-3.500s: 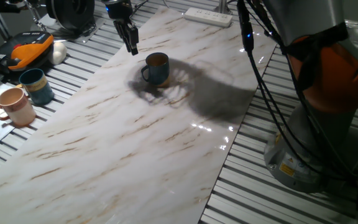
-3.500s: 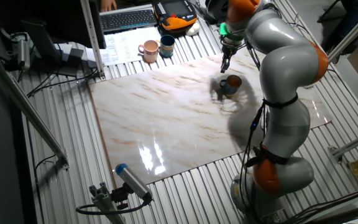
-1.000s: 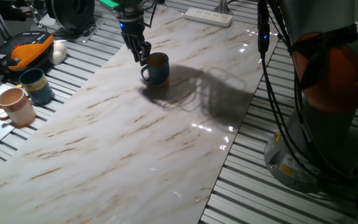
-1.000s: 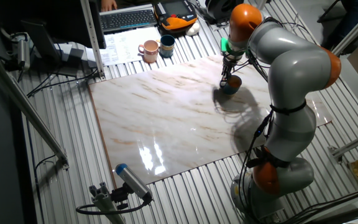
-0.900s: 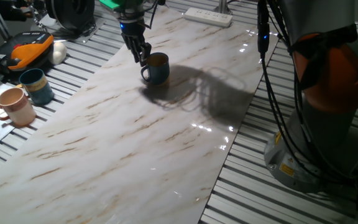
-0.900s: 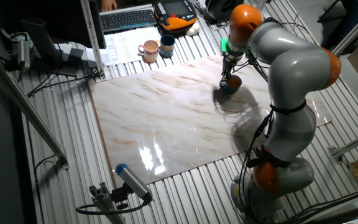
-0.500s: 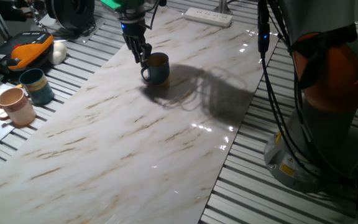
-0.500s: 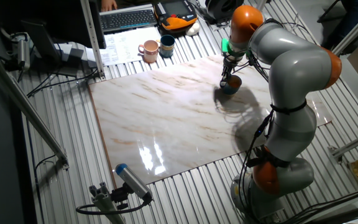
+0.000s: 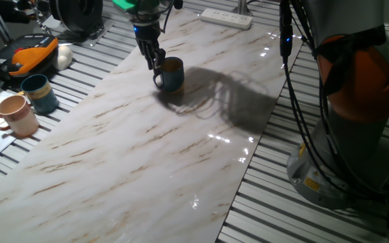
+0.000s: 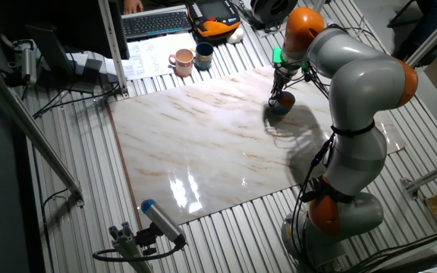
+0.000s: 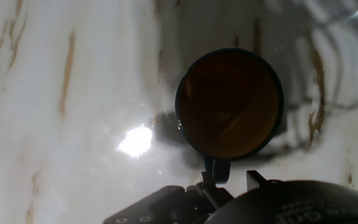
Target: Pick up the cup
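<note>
Gripper (image 9: 155,62) sat low at the navy mug (image 9: 171,74) on the marble board (image 9: 134,148), fingers narrowed at the rim by its handle (image 11: 217,169). Seemed to be at the mug's handle, though contact was unclear.

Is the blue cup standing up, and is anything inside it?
Upright and empty: the cup opens upward on the marble board, and its orange inside shows bare.

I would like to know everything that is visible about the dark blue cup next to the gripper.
The cup is a dark navy mug, apparently glazed ceramic, with an orange-tan inside that looks empty in the hand view. It stands upright on the marble-patterned board, its loop handle turned toward the gripper. The fingers reach down at the handle side of the rim; whether they already grip it cannot be told. Nothing else touches it.
</note>
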Tool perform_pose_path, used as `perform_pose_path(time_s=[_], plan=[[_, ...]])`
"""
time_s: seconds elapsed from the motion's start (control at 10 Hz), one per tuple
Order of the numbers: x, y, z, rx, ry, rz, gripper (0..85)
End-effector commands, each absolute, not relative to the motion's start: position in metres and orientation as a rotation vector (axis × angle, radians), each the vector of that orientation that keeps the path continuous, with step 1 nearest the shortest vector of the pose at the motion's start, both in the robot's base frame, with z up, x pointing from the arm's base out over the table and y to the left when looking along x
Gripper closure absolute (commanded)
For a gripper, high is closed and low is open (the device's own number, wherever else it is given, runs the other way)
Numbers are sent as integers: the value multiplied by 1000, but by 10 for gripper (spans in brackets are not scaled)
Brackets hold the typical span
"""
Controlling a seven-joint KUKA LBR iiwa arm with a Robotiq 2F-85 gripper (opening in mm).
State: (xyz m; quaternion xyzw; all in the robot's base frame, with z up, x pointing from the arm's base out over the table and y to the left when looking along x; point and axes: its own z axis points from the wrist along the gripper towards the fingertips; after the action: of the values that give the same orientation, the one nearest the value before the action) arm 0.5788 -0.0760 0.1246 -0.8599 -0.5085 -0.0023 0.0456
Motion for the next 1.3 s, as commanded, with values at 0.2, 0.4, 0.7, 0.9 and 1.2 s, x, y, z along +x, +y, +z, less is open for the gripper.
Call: perform_pose_path(time_s=[0.2, 0.4, 0.7, 0.9, 1.2], plan=[[578, -76, 123, -2617, -1557, 1, 510], [579, -76, 123, -2615, -1559, -2, 510], [578, -77, 122, -2623, -1526, -1, 510], [576, -79, 122, -2631, -1468, 7, 510], [576, -79, 122, -2620, -1463, 58, 510]])
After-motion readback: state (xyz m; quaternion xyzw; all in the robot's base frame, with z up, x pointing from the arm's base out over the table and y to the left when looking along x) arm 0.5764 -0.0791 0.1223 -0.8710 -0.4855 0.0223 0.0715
